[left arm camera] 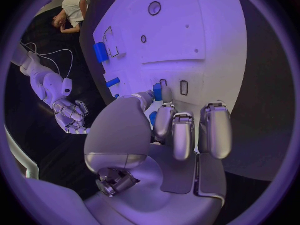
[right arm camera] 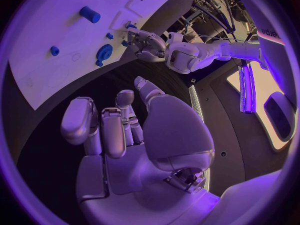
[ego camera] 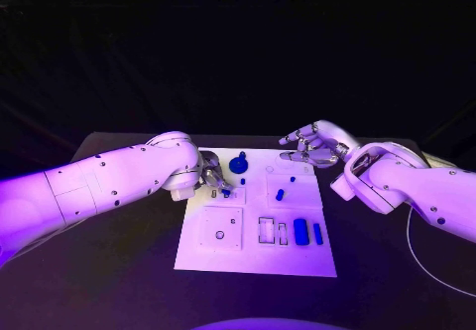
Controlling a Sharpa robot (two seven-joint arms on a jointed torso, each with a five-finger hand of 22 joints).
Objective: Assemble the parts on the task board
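The white rectangular task board (ego camera: 256, 254) lies in the middle of the black counter (ego camera: 119, 289), and it serves as the landmark for everything else.

The left silver hand (ego camera: 212, 177) sits over the board's left edge, in its upper half, fingers curved downward. In the left wrist view a small blue part (left arm camera: 157, 91) shows right at the tips of its fingers (left arm camera: 182, 135), next to two small rectangular slots in the board, but I cannot tell whether the hand is pinching that part or merely touching it.

The right silver hand (ego camera: 316, 146) hovers just past the board's far right corner, above the counter. The right wrist view shows its fingers (right arm camera: 112, 132) loosely curled, slightly apart, with nothing between them and the palm.

On the board, a round dark-blue knob-shaped part (ego camera: 239, 163) stands near the far edge, a little left of centre. A short blue peg (ego camera: 280, 194) lies in the square recessed panel on the board's right half, with a smaller blue piece (ego camera: 293, 180) just above it. Nearer the board's front right, a thick blue cylindrical block (ego camera: 300, 232) lies beside a slimmer blue bar (ego camera: 318, 234), both just right of two empty rectangular cut-outs. A square panel with a small round hole occupies the board's front left.
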